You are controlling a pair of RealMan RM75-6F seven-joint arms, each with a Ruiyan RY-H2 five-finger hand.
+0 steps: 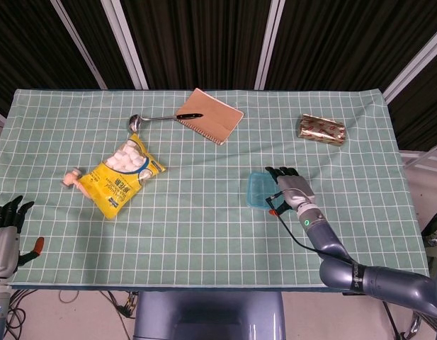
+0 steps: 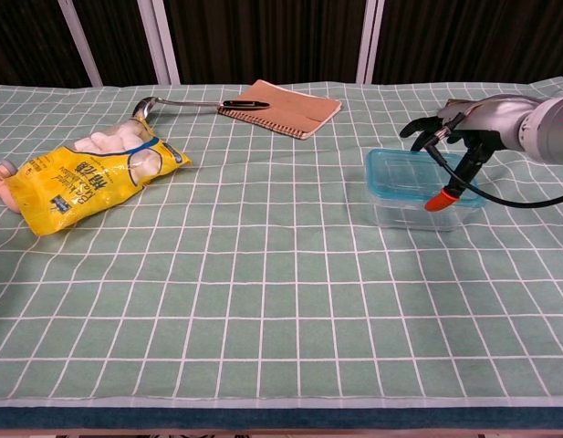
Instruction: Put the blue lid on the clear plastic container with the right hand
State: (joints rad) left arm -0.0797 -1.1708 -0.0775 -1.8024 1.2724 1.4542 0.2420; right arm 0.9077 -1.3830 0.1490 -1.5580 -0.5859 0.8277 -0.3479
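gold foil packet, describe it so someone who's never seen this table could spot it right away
Start at the green checked tablecloth and go to its far right corner in the head view. The gold foil packet lies there alone, beyond the right robot hand and the clear container with the blue lid. It is shiny and metallic, gold with small red marks.

- A robot lab or test studio is showing here, not a home
- Black pleated curtains (image 1: 197, 42) with white metal frame bars (image 1: 126, 42) are closing off the back
- A green checked cloth (image 1: 204, 227) is covering the work table
- Loose cables (image 1: 20, 301) are hanging below the table's near edge
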